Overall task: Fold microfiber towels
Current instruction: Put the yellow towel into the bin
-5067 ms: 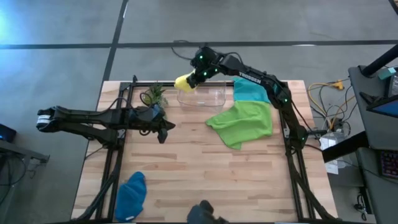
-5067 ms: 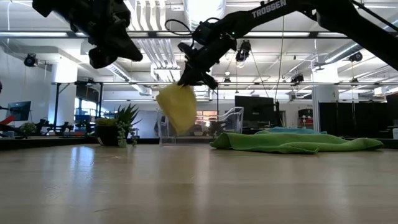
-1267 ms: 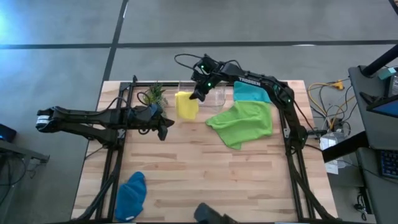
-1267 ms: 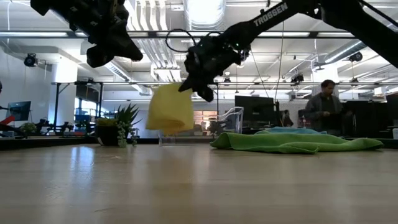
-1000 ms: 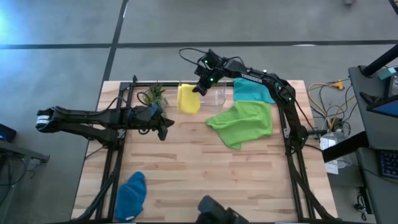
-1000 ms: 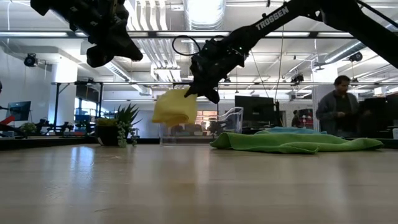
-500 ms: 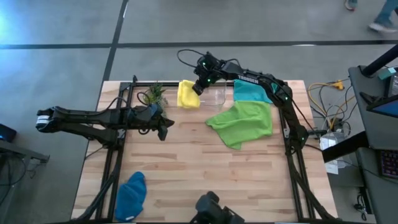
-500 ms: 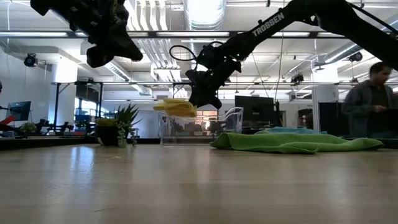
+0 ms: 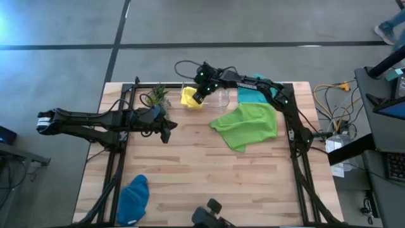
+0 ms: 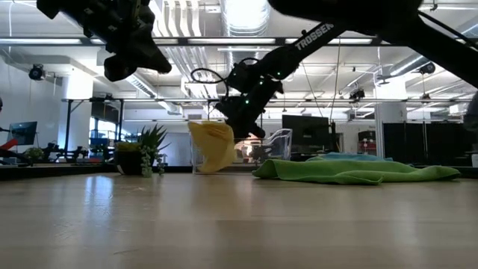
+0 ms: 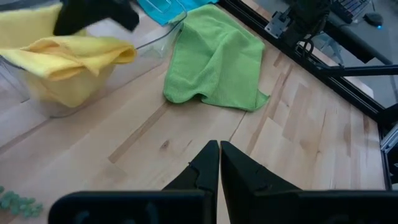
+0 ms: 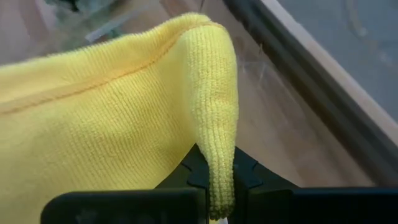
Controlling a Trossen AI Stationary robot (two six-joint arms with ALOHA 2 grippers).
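On the left, the left end effector [image 9: 166, 134] hangs over the worktop [image 9: 190, 183] with its fingers pressed together and nothing in them. The dark blue towel [image 9: 134, 197] lies bunched near the front left corner. The small plant [image 9: 156, 96] stands at the back.

Next comes the yellow towel [image 9: 190, 97], hanging from the right end effector [image 9: 199, 96], which is pinched tight on a fold of it. The towel droops down and leftward from the fingers, right at the clear bin [image 9: 215, 96]. The right arm is much nearer.

Farther right, the lime green towel [image 9: 245, 125] lies flat, and the teal towel [image 9: 256, 94] sits behind it.

The low view shows the yellow towel hanging above the worktop. The right wrist view shows the fold squeezed between the fingers [image 12: 196, 174].
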